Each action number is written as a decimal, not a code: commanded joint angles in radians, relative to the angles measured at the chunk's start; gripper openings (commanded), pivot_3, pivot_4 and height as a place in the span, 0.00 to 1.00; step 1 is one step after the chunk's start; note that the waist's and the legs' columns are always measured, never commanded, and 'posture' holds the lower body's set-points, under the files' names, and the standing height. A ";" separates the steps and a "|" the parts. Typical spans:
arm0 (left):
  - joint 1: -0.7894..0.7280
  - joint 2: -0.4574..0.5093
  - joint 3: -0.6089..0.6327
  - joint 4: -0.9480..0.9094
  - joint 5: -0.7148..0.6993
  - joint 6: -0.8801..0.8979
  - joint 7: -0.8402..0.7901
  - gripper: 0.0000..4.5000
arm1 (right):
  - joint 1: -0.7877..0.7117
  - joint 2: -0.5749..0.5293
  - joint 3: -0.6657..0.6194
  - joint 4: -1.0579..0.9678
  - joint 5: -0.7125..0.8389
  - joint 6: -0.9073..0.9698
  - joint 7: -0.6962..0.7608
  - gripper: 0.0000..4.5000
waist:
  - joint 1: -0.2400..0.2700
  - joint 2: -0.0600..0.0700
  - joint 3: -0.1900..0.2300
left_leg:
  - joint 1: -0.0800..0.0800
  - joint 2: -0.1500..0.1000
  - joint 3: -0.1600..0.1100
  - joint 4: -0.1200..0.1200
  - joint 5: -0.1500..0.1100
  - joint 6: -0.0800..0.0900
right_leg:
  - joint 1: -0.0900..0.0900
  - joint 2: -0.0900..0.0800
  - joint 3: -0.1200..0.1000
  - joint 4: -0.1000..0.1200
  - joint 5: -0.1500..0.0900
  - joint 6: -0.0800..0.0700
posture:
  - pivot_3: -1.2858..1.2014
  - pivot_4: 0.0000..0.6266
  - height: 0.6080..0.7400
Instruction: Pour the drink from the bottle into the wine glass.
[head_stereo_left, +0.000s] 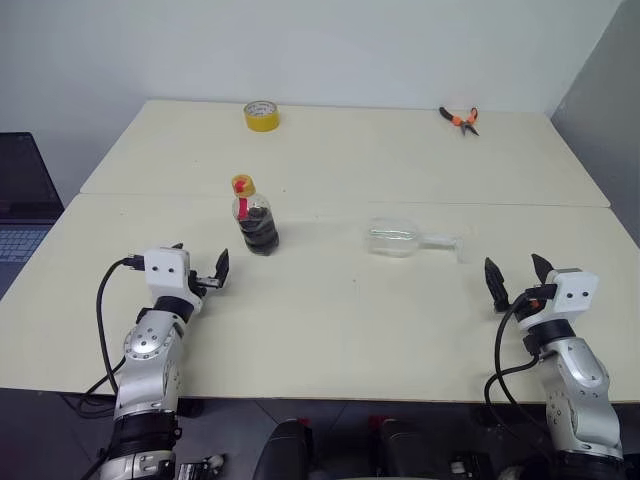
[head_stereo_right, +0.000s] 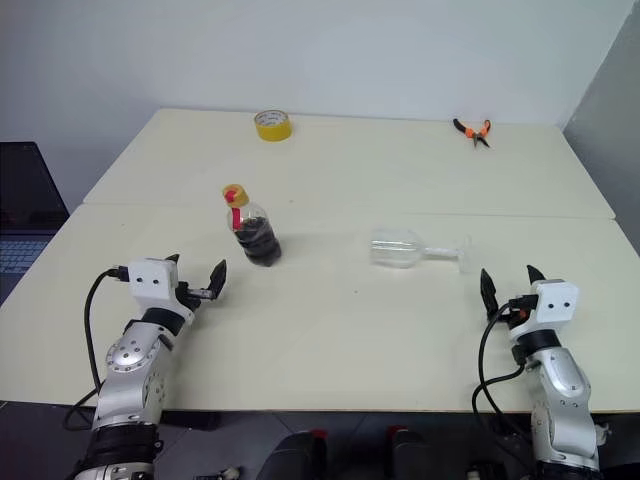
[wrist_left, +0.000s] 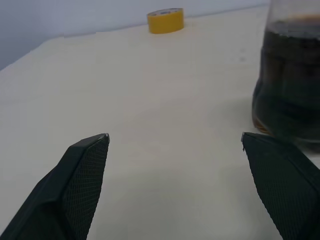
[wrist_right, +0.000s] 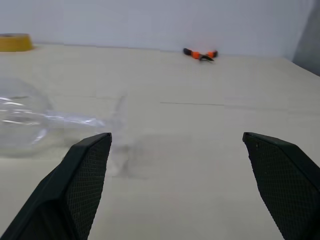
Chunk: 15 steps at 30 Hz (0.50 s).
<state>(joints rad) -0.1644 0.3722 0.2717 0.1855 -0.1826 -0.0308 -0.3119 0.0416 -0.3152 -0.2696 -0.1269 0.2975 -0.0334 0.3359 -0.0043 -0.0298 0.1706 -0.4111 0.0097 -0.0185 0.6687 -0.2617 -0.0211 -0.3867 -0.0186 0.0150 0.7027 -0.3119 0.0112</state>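
Left gripper (head_stereo_left: 201, 271), jaws wide apart and empty, points level across the table (head_stereo_left: 330, 330); the capped bottle (head_stereo_left: 254, 217) stands upright just ahead and to its right, drink (head_stereo_left: 259, 228) inside. Right gripper (head_stereo_left: 517, 279), equally wide and empty, tilts slightly upward; the glass (head_stereo_left: 400, 239) lies on its side ahead and to its left, foot toward the gripper. Nothing is poured: righting the glass, uncapping and pouring all remain.
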 joint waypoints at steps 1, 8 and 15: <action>0.017 0.031 0.006 -0.060 -0.021 -0.056 -0.059 1.00 | 0.039 -0.071 0.080 -0.147 -0.016 -0.007 0.117 1.00 | 0.000 0.000 0.000 | 0.000 0.000 0.000 0.000 0.000 0.000 | 0.000 0.000 0.000 0.000 0.000 0.000 | 0.52 0.24 1.00; 0.003 0.040 -0.041 -0.074 -0.033 -0.061 -0.156 1.00 | 0.067 -0.165 0.151 -0.310 0.068 0.117 0.234 1.00 | 0.000 0.000 0.000 | 0.011 0.000 -0.001 -0.005 0.000 0.000 | 0.013 0.000 -0.001 -0.006 0.000 0.000 | 0.52 0.24 1.00; -0.039 0.023 -0.075 -0.042 -0.040 -0.053 -0.191 1.00 | 0.049 -0.228 0.175 -0.412 0.191 0.303 0.297 1.00 | 0.001 0.000 0.000 | 0.012 0.000 -0.001 -0.005 0.000 0.000 | 0.014 0.000 -0.001 -0.007 0.000 0.000 | 0.52 0.24 1.00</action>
<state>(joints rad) -0.1851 0.3928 0.1995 0.1568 -0.2129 -0.0707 -0.4961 0.0916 -0.5212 -0.1002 -0.4756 0.4459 0.2301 0.6038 -0.0031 -0.0299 0.1709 -0.3990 0.0097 -0.0199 0.6633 -0.2618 -0.0210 -0.3729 -0.0185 0.0137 0.6957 -0.3120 0.0112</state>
